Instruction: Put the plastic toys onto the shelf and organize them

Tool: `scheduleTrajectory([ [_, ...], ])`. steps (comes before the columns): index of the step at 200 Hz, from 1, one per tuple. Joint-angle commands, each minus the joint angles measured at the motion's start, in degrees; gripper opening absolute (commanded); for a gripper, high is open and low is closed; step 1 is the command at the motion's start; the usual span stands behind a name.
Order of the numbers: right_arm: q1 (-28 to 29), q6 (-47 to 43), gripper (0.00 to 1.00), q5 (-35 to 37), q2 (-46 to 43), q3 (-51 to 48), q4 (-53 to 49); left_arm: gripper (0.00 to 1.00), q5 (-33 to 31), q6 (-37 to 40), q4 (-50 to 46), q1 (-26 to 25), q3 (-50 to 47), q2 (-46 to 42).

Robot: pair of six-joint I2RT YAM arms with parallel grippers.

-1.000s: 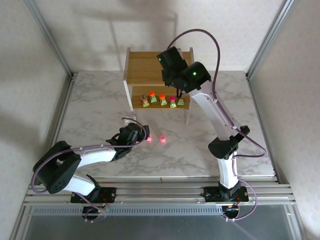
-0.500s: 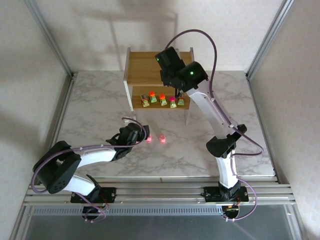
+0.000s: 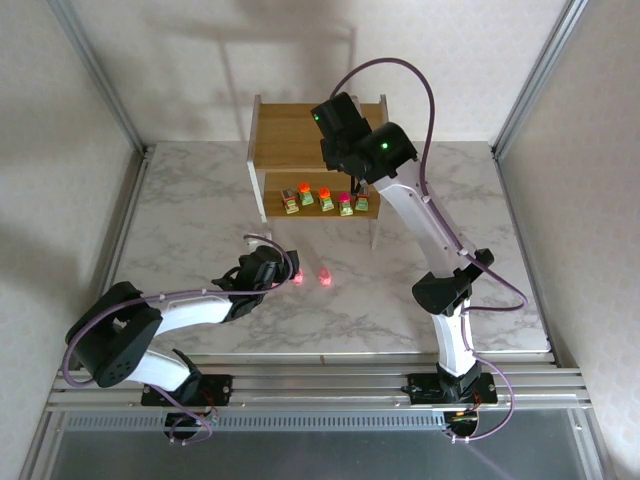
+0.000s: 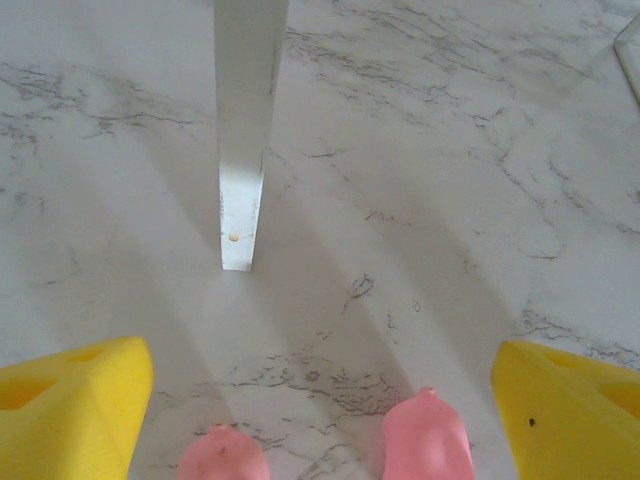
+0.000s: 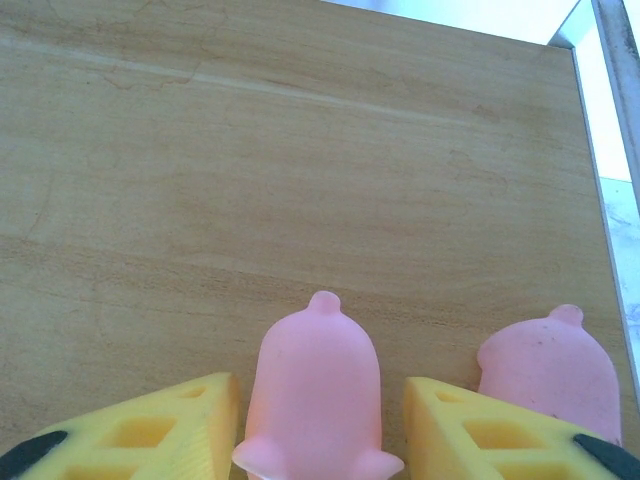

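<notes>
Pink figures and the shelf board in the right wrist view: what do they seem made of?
Pink figures: likely soft plastic or rubber, smooth and slightly translucent, with rounded moulded edges. Shelf board: wood or wood-look laminate, matte, showing fine grain lines; which one is unclear.

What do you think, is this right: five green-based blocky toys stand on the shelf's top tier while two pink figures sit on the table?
Wrong tier. The top external view shows the five blocky toys on the shelf's lower tier; two pink figures do sit on the table.
</notes>
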Motion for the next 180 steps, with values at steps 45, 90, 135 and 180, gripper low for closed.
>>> scheduleTrajectory([
  [45, -0.2, -0.7, 0.5, -0.3, -2.9, 1.7, 1.1, 0.88, -1.2, 1.0, 0.3, -0.3, -0.3, -0.8],
  [90, 0.4, -0.7, 0.5, -1.1, -5.6, -0.3, 3.4, 0.87, -1.2, 1.0, 0.5, -0.3, -0.3, -1.0],
  [135, 1.4, -0.7, 0.5, 0.1, -9.6, -3.8, 5.4, 0.88, -1.4, 1.0, 0.4, -0.3, -0.5, -1.3],
  [180, 1.5, -0.5, 0.5, 0.5, -16.3, -12.0, 8.8, 0.88, -2.0, 0.9, 0.8, -0.3, -1.1, -2.1],
])
